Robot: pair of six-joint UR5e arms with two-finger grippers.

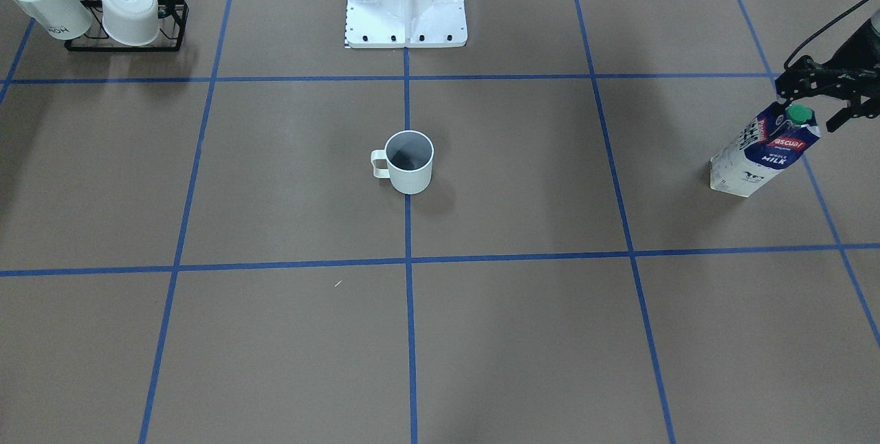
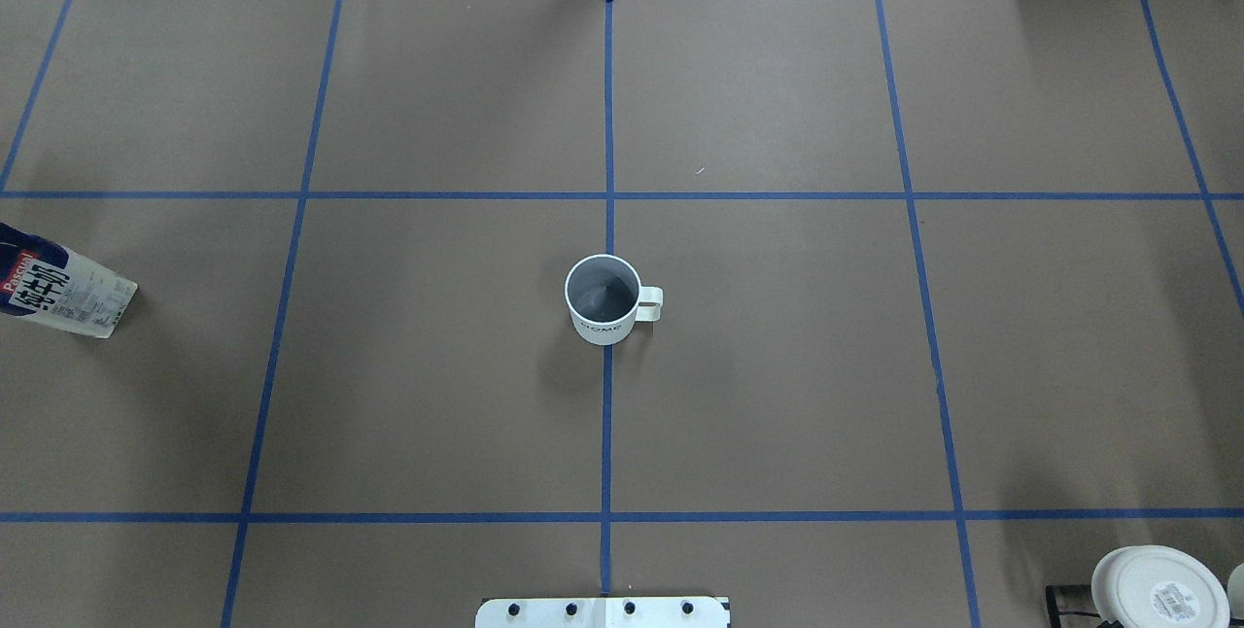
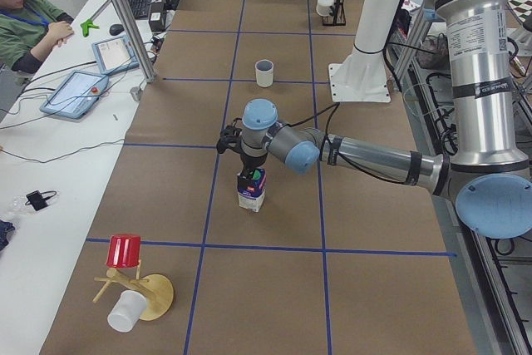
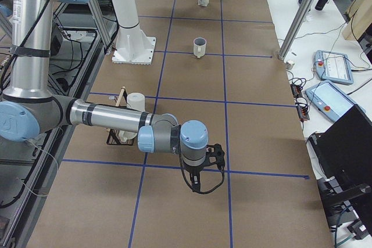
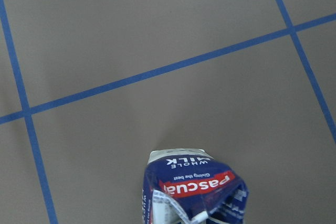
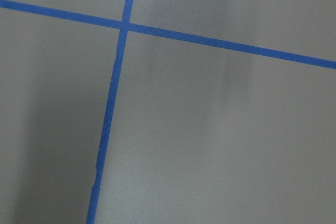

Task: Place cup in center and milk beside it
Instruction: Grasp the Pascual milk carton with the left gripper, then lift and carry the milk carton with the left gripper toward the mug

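The cup (image 1: 410,162), an off-white mug with a grey inside, stands upright on the central blue tape line in the center (image 1: 407,224); its handle points to the view's left. It also shows in the overhead view (image 2: 603,297). The milk (image 1: 763,155), a blue and white carton with a green cap, stands at the table's far left side, seen too in the overhead view (image 2: 58,293) and the left wrist view (image 5: 194,190). My left gripper (image 1: 810,113) is open with its jaws either side of the carton's top. My right gripper (image 4: 212,152) hovers well above bare table; it is open.
A black wire rack (image 1: 165,25) with two white cups stands at the robot's right rear. The white robot base (image 1: 405,4) sits behind the cup. A wooden mug tree (image 3: 137,288) with a red and a white cup stands beyond the milk. Operators' desk runs along the edge opposite the robot base.
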